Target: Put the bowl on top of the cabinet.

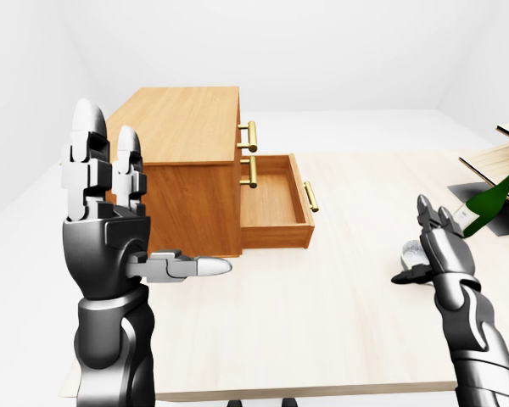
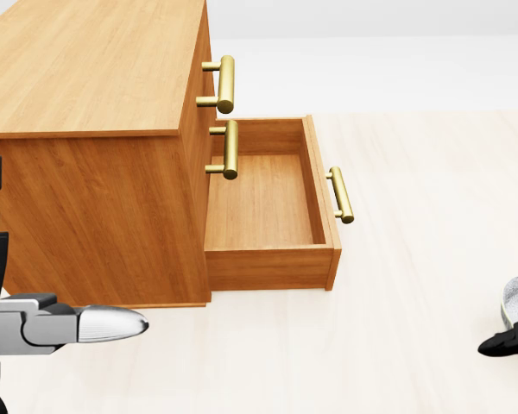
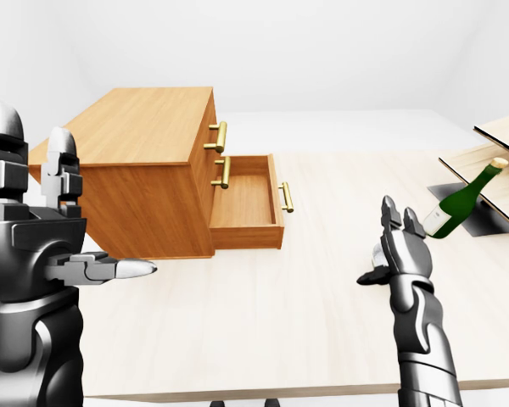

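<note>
Left-eye view, with head and right-eye views for reference. The bowl (image 1: 410, 251), pale grey, sits on the worktop (image 1: 322, 314) at the right of the view, well apart from the cabinet (image 1: 182, 136), and is largely hidden by the right robot hand (image 1: 441, 250) just beside it. That robot hand is released: its fingers stand upright and spread, with the dark thumb reaching low past the bowl's near side (whether it touches the rim cannot be told). In the head view only a sliver of the bowl shows at the right edge.

A green bottle (image 1: 490, 203) with a pale label leans tilted above and to the right of the bowl, its neck pointing up and right. The wooden cabinet stands at the upper left of the worktop; its lowest drawer (image 1: 276, 236) is pulled out to the right and bears a brass handle (image 1: 310, 196).

The left robot hand (image 1: 110, 233) is raised at the left, also released, its fingers vertical and its thumb pointing right, holding nothing.
</note>
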Tool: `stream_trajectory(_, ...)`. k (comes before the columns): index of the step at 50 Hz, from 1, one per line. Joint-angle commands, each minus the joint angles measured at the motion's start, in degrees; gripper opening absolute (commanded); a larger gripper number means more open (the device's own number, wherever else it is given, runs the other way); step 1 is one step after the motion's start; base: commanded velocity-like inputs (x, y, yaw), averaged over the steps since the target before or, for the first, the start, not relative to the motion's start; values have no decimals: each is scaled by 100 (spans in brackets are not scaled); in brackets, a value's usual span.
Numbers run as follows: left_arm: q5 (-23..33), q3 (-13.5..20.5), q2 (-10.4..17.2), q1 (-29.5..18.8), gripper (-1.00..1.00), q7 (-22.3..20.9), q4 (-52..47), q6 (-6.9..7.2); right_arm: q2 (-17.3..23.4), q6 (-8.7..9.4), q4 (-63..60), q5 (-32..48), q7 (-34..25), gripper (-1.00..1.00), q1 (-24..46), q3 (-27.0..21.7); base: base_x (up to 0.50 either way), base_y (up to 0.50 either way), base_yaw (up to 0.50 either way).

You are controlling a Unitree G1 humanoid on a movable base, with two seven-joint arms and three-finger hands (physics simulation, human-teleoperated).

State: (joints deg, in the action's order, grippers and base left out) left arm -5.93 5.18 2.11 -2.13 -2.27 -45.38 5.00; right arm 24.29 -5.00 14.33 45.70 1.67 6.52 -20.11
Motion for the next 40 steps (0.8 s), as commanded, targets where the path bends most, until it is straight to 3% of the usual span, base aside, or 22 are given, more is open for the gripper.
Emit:
stream_trajectory(1,4,4,1,-2,100,-1,-2,0,22,0,291,64,190,100,-10,75,0,0,0)
stream_trajectory(40,5,14,2,-8,100,-2,21,0,389,0,1399,80,750,100,263,216,0,0,0)
